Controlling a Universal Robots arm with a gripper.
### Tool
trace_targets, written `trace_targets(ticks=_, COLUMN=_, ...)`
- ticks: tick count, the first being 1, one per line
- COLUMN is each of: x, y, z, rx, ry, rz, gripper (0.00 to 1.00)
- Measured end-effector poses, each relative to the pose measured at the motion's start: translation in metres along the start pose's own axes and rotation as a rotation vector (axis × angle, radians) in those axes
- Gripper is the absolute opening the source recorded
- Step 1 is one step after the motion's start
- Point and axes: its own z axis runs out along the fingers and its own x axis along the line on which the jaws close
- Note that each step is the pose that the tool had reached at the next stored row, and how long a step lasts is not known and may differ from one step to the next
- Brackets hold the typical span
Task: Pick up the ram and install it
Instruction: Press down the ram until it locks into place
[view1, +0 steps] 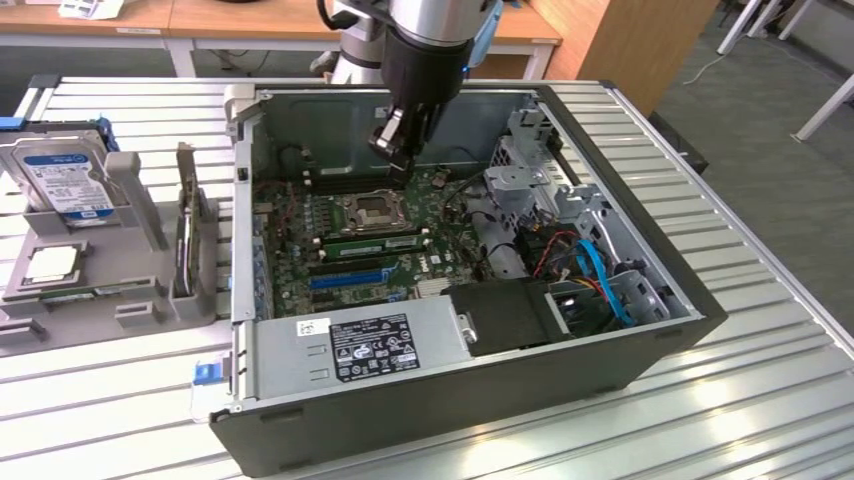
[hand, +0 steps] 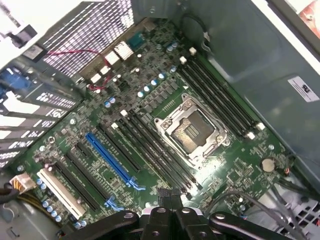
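Nearest in the exterior view, atop the power supply (view1: 360, 345), a dark label and a small white sticker, print too fine to read. Just beyond, past the blue slot (view1: 350, 277), the ram (view1: 376, 241): a thin green stick lying along a memory slot beside the CPU socket (view1: 370, 210), apparently seated, though impossible to say whether the end latches have caught. Directly above the socket, the gripper (view1: 395, 150), pinched fully closed with nothing visible between its fingers. Judged to be the seating stage: best to press straight down over the stick's length, evenly at both ends, without rocking or touching the bare socket pins. Off to the exterior view's left, outside the case, a hard drive (view1: 60, 175) standing in a grey holder, white-and-blue label unreadable. On the case wall in the wrist view, a white sticker (hand: 303, 89), likewise illegible.
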Motion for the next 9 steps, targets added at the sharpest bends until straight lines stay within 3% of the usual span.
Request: trace_targets(ticks=9, x=0.0, y=0.0, z=0.0, rx=0.0032, ry=-0.0065, rz=0.099, gripper=0.1)
